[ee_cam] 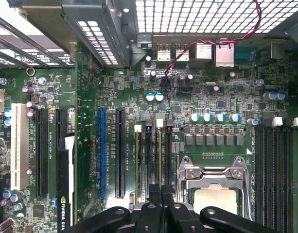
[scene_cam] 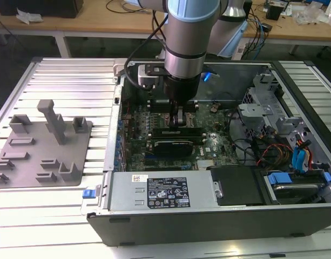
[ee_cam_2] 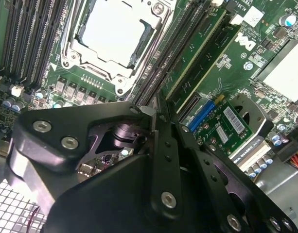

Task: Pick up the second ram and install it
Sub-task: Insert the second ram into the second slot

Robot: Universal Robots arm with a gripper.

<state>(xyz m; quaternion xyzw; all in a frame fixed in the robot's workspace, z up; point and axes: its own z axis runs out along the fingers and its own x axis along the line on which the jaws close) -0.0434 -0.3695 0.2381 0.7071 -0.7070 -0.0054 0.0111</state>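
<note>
The second ram [ee_cam_2: 197, 48] was standing on edge in a slot alongside the CPU socket [ee_cam_2: 112, 34]. It was on the far side of the black memory slots [ee_cam_2: 170, 53] from the socket, so a few slots out rather than right next to it. In the second wrist view the green stick ran straight into the gripper [ee_cam_2: 154, 110]. The fingers sat fully closed at the stick's near end, with no gap between them. Honestly there was no telling if the stick was pushed fully home or just resting in the slot. In the exterior view the gripper was low inside the open PC case [scene_cam: 208, 218], right by the socket. The grey fixture plate [scene_cam: 44, 148] sat well apart from the socket, outside the case, off toward the exterior view's left.
</note>
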